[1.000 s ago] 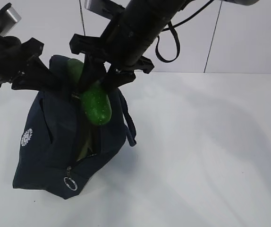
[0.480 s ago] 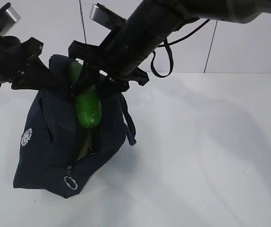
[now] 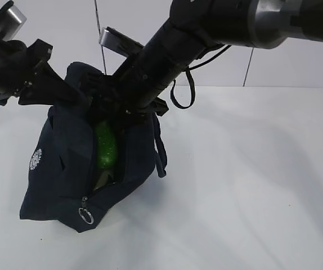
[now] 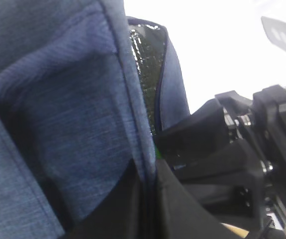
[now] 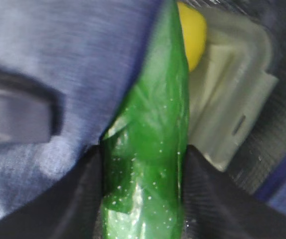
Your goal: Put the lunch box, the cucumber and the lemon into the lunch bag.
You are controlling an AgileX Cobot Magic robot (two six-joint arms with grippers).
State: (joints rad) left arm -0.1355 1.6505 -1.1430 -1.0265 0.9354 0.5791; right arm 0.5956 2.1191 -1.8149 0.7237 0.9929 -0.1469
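Cucumber: the cucumber (image 3: 106, 147) stands nearly upright in the mouth of the lunch bag (image 3: 66, 174), its lower end down inside the opening, its upper end hidden under the right hand (image 3: 118, 115).
Right hand: it grips the cucumber's upper part, one black finger on each side of the green skin in the right wrist view (image 5: 148, 164), jaws about half apart around it; the arm slants down to the bag from the upper right.
Lemon: the lemon (image 5: 193, 35) is inside the bag, beyond the cucumber's far end, lying against the lunch box.
Lunch box: the lunch box (image 5: 227, 109) lies inside the bag, just beside the cucumber; its pale lid and a clip show. A sliver of pale lid also shows below the cucumber in the exterior view (image 3: 102, 180).
Left hand: the left hand (image 3: 74, 97) is at the bag's upper left rim, jaws closed to a narrow pinch on the bag's fabric edge (image 4: 143, 164), which runs between the dark fingers.
Lunch bag: it sits on the white table (image 3: 251, 185), opening upward; a white round logo (image 3: 35, 159) is on its left side, the zipper's ring pull (image 3: 85, 215) hangs at its lower front, a loop handle (image 3: 160, 152) droops on its right side.
In the way: the bag's fabric sides press close on both sides of the cucumber.
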